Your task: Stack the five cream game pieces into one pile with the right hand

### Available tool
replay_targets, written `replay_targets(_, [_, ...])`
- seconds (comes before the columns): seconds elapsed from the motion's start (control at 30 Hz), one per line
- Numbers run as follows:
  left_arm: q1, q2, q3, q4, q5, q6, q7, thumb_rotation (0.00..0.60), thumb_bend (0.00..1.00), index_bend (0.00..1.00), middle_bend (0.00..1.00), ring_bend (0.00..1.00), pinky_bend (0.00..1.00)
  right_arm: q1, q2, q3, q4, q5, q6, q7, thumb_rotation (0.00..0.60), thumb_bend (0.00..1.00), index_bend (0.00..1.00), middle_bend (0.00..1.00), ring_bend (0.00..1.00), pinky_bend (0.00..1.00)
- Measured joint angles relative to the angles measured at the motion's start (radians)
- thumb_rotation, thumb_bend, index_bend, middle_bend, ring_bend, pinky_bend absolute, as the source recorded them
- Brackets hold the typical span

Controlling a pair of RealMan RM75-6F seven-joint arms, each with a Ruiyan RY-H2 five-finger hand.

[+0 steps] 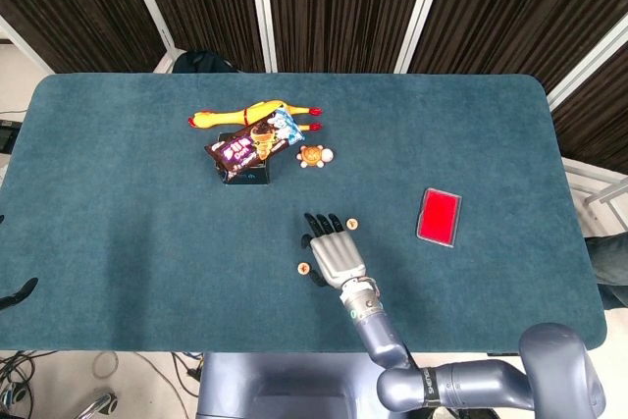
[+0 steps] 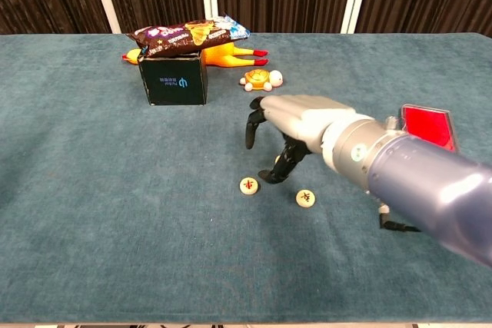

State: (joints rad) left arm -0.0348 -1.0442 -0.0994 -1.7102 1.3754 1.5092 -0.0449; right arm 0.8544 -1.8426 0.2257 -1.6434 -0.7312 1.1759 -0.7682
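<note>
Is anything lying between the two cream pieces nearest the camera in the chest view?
No. In the chest view the left piece and the right piece have only bare blue cloth between them; the right hand hangs just behind that gap.
</note>
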Motion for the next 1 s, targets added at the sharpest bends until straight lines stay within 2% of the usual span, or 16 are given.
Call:
replay_targets(0.37, [-0.001,0.002,-0.002,0.002,-0.004,-0.004,-0.007,0.600,0.16,0.14,0.00,0.00,0.07,0.000,-0.052,-0.011,0.078,-0.024,0.010,0.002,0.600,0.38,0.37,0.00,0.00,0.00])
replay_targets(0.77, [0.000,0.001,-0.003,0.002,-0.005,-0.001,-0.007,0.600,0.16,0.13,0.00,0.00,0.07,-0.020,-0.078,-0.036,0.108,-0.047,0.000,0.018,0.600,0.38,0.39,0.00,0.00,0.00])
replay_targets(1.0, [-0.001,0.002,-0.005,0.003,-0.006,-0.002,-0.011,0.600,0.16,0.13,0.00,0.00,0.07,-0.023,-0.092,-0.033,0.135,-0.048,-0.010,0.017,0.600,0.38,0.41,0.00,0.00,0.00])
